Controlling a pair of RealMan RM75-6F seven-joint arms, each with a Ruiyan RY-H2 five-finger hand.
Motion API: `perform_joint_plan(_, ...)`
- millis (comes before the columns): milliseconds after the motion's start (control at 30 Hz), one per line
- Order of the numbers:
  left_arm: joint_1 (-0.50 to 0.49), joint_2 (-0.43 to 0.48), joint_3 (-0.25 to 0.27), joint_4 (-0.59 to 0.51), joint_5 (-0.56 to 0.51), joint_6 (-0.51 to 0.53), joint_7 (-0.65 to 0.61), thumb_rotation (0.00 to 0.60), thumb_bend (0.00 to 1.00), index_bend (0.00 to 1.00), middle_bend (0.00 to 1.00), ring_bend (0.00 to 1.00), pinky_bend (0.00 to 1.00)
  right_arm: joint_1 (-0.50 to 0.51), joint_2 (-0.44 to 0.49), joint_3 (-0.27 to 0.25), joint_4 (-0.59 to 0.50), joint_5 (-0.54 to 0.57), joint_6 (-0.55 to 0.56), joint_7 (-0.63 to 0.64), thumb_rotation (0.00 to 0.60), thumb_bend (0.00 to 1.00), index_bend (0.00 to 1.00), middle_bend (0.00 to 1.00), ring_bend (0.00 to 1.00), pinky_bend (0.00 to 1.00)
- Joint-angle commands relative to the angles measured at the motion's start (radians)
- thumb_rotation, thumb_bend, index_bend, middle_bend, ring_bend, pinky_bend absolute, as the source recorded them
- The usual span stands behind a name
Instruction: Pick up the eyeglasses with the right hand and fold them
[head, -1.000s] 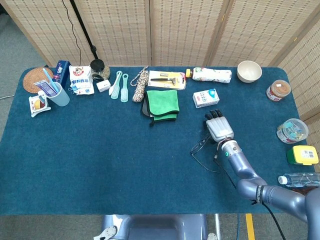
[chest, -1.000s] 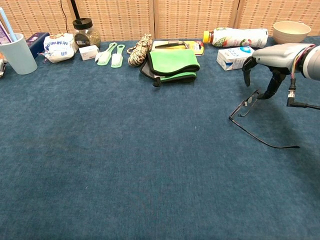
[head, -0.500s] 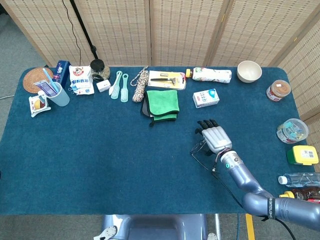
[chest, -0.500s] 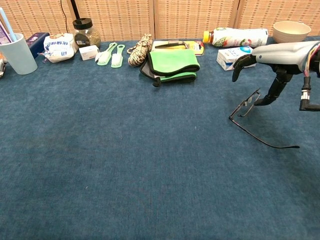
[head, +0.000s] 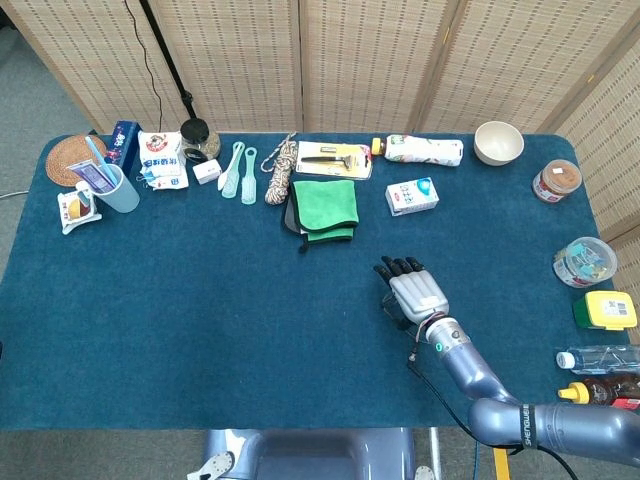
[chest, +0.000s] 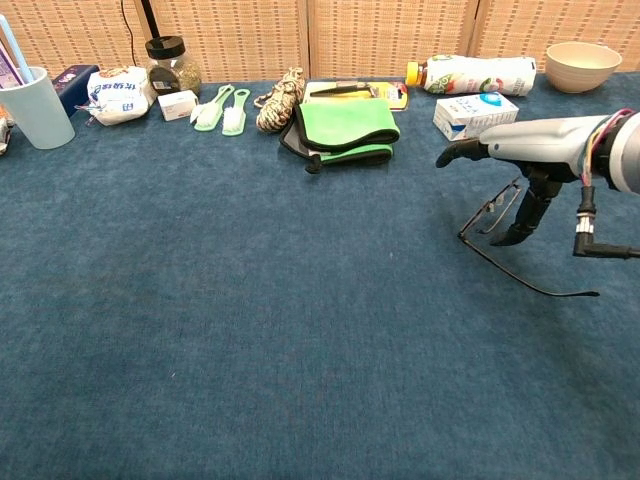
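The eyeglasses (chest: 492, 209) lie open on the blue table (chest: 250, 300) at the right. Their front frame stands tilted and one thin temple (chest: 530, 284) stretches toward the near right. My right hand (chest: 525, 148) hovers just above them, palm down, with its fingers (chest: 452, 153) stretched out flat to the left. The thumb (chest: 524, 215) hangs down right beside the frame, and I cannot tell if it touches. In the head view the right hand (head: 412, 291) covers nearly all of the glasses. It holds nothing. My left hand is out of both views.
A small milk carton (chest: 476, 113) and a green folded cloth (chest: 345, 125) lie just beyond the glasses. Behind them are a bottle (chest: 470, 72) and a bowl (chest: 577, 65). A yellow box (head: 605, 308) and a plastic tub (head: 584, 261) sit at the right edge.
My right hand has moved left and toward me until it sits over the glasses. Its fingers have gone from curled downward to flat. The glasses have not moved.
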Motion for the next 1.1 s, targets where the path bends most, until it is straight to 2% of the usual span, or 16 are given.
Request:
perform_joint_plan(33,0.0,0.0,0.0,0.002,0.0,0.0,-0.004,0.494,0.38,0.11,0.02,0.09,0.0,0.016,-0.035,-0.008,0.007,0.038,0.03,-0.031,0.6,0.26,0.04,0.0,0.0,0.0)
perform_joint_plan(267,0.001,-0.002,0.0,0.012,0.0,-0.001,-0.014,0.494,0.38,0.11,0.02,0.09,0.0,0.031,-0.1,-0.014,0.047,0.105,0.077,-0.069,0.6,0.25,0.03,0.0,0.0,0.0)
perform_joint_plan(600,0.001,-0.003,0.001,0.014,0.005,-0.001,-0.017,0.495,0.38,0.11,0.02,0.09,0.0,0.027,-0.153,-0.022,0.113,0.135,0.104,-0.089,0.6,0.25,0.01,0.0,0.0,0.0)
perform_joint_plan(933,0.003,-0.001,0.001,0.01,0.005,0.004,-0.013,0.496,0.38,0.12,0.02,0.09,0.0,0.019,-0.172,-0.029,0.157,0.133,0.108,-0.1,0.6,0.25,0.01,0.0,0.0,0.0)
perform_joint_plan(1100,0.0,-0.003,0.001,0.006,0.009,0.001,-0.008,0.495,0.38,0.12,0.02,0.09,0.0,0.01,-0.155,-0.024,0.126,0.126,0.114,-0.097,0.6,0.25,0.01,0.0,0.0,0.0)
